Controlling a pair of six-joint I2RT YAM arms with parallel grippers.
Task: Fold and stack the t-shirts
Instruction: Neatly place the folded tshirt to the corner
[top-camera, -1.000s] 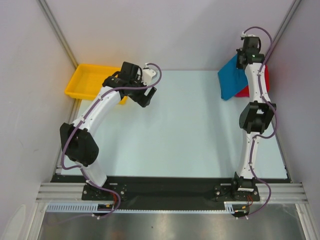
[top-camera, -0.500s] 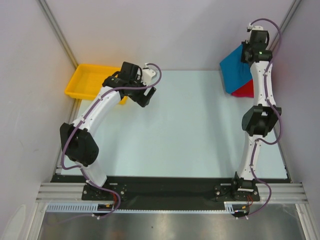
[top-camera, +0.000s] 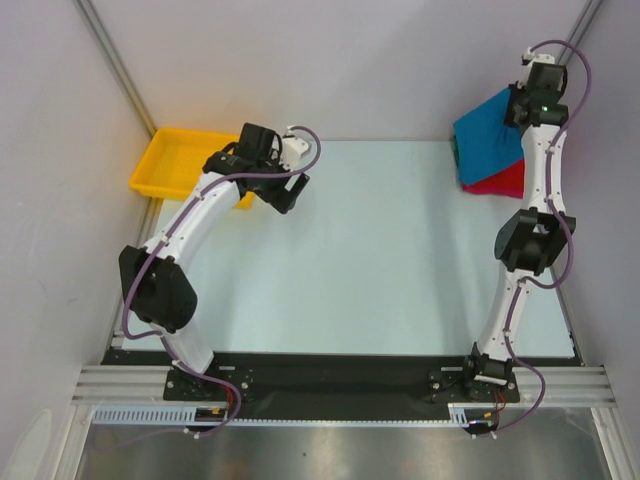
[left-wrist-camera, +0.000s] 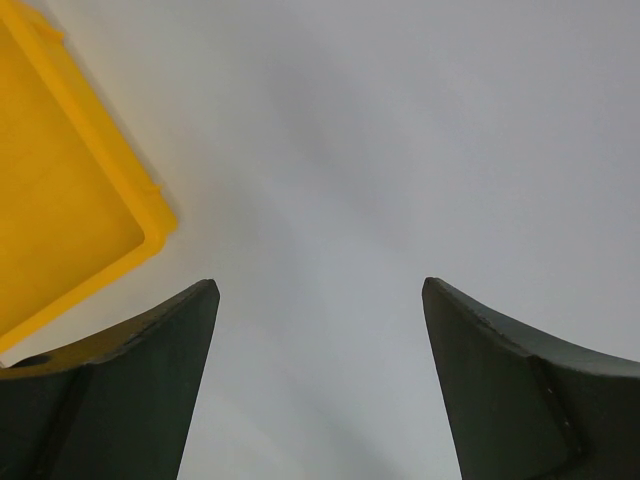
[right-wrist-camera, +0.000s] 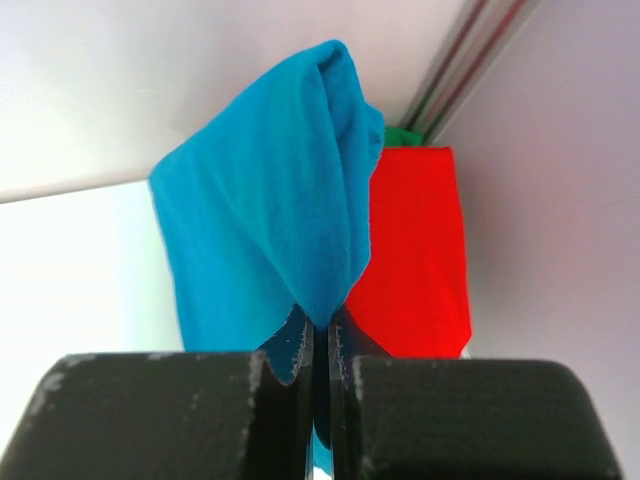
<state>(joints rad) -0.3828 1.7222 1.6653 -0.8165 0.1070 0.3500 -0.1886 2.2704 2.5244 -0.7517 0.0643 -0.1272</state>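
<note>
The bright blue t-shirt (top-camera: 487, 130) hangs lifted at the far right corner, pinched at a corner by my right gripper (top-camera: 520, 110), which is shut on it. In the right wrist view the blue t-shirt (right-wrist-camera: 270, 220) drapes from the closed gripper (right-wrist-camera: 322, 330), over the folded red t-shirt (right-wrist-camera: 415, 260) lying below. A bit of green cloth (right-wrist-camera: 400, 136) peeks out behind the red one. The red t-shirt (top-camera: 500, 180) shows under the blue one from above. My left gripper (top-camera: 285, 190) is open and empty over the bare table, also shown in the left wrist view (left-wrist-camera: 320, 290).
A yellow plastic tray (top-camera: 172, 160) stands at the far left corner, close to my left gripper; its rim shows in the left wrist view (left-wrist-camera: 120, 200). Grey walls close in on the left, right and back. Metal frame posts run up both far corners.
My right gripper has moved up and to the right toward the far corner, raising the already hanging blue t-shirt higher and over the red one. The left arm has not moved.
</note>
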